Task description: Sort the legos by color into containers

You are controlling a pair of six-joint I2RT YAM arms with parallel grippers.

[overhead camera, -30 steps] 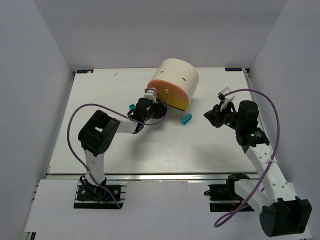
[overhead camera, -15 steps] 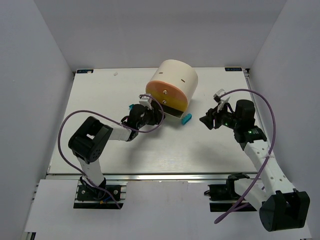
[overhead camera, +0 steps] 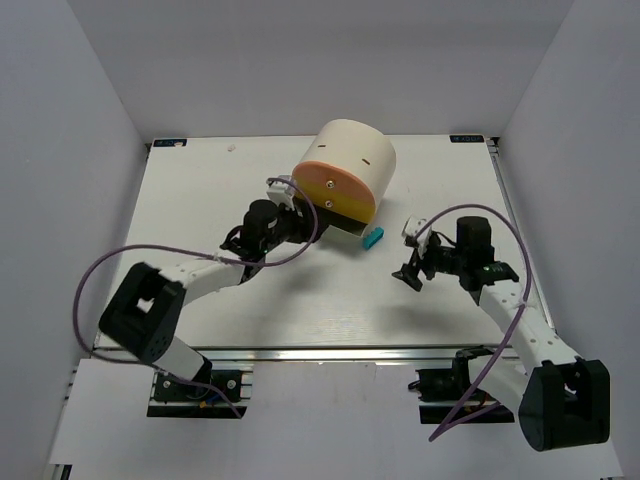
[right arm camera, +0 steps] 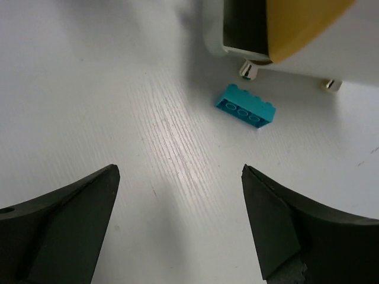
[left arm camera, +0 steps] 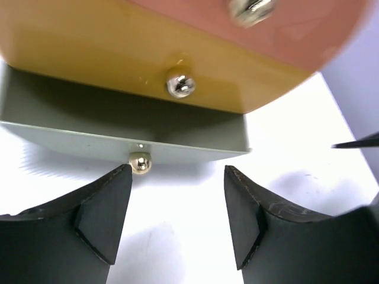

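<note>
The cream drum (overhead camera: 352,150) sits at 12 o'clock on the worktop (overhead camera: 190,190), its banded face turned toward the arm bases. The lowest drawer (left arm camera: 118,139) stands open beneath the yellow front (left arm camera: 89,53). The left tool (left arm camera: 177,177) is spread wide in front of that drawer. The drawer's knob (left arm camera: 140,161) is not centred in the gap: it sits at the tip of one finger (left arm camera: 100,207). If you close from here, expect that finger to strike the knob first, so the tool either slips off it or pushes the drawer, and perhaps the drum, sideways. The one teal brick (right arm camera: 245,110) in view lies flat on the worktop at 5 o'clock of the drum, just beside the open drawer. No other bricks can be made out. The right tool (right arm camera: 179,174), also wide open and holding nothing, hangs at 4 o'clock of the brick, well short of it. The brick lies at a slant to the fingers, so a pinch across its corners would probably twist it free. An overshoot on approach would strike the drawer or its knob. Both arms are working near the drum, so watch the space between them.
</note>
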